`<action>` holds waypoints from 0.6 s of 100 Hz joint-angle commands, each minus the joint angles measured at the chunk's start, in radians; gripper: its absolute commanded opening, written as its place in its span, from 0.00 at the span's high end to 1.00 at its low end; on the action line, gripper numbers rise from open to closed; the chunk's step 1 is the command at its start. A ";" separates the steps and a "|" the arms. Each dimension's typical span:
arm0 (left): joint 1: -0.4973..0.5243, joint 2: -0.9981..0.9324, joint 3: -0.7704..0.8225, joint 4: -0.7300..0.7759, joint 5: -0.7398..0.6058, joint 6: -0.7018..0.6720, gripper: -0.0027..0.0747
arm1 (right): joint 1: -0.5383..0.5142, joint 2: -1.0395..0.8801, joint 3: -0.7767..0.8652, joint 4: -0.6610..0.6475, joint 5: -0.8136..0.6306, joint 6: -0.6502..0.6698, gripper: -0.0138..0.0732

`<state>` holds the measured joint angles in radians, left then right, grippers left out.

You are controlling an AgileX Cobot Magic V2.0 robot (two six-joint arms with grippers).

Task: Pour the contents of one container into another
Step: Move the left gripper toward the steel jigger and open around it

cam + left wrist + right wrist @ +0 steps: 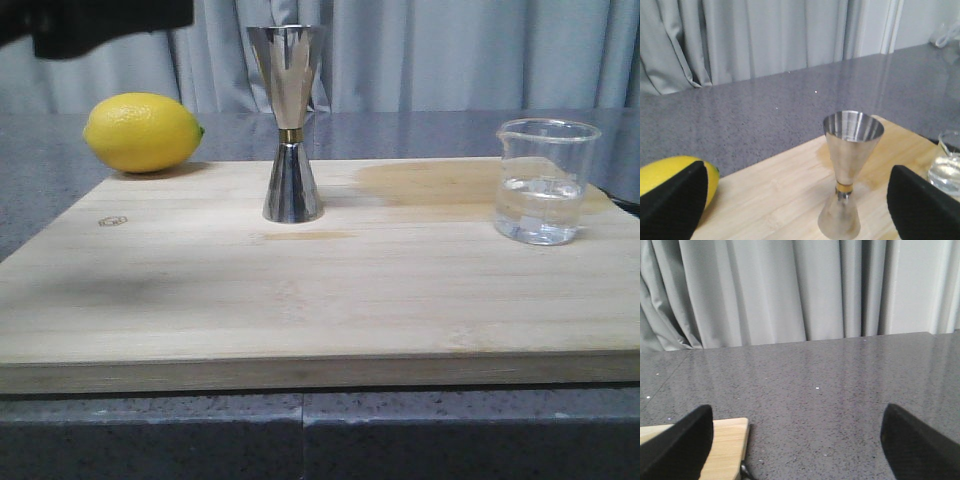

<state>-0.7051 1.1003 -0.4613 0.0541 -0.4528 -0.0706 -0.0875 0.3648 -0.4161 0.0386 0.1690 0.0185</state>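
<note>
Steel jigger point(291, 125) stands upright left of the glass beaker point(543, 181); both grippers point(797, 202) point(800, 440) spread wide, empty.

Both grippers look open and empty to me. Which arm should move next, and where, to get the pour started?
Probably the left gripper: bring it right to the jigger. The beaker stands ungrasped on the board's right side holding clear liquid, and the right wrist view shows only countertop between the open fingers. The jigger stands upright mid-board, ready to receive.
</note>
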 commanded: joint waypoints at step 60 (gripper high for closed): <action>0.104 0.291 -0.038 0.534 -0.480 -0.406 0.14 | 0.105 0.153 -0.033 -0.003 -0.075 -0.002 0.13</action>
<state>-0.6346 1.3803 -0.4692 0.5828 -0.7684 -0.4407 0.0148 0.5036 -0.4161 0.0386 0.1861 0.0185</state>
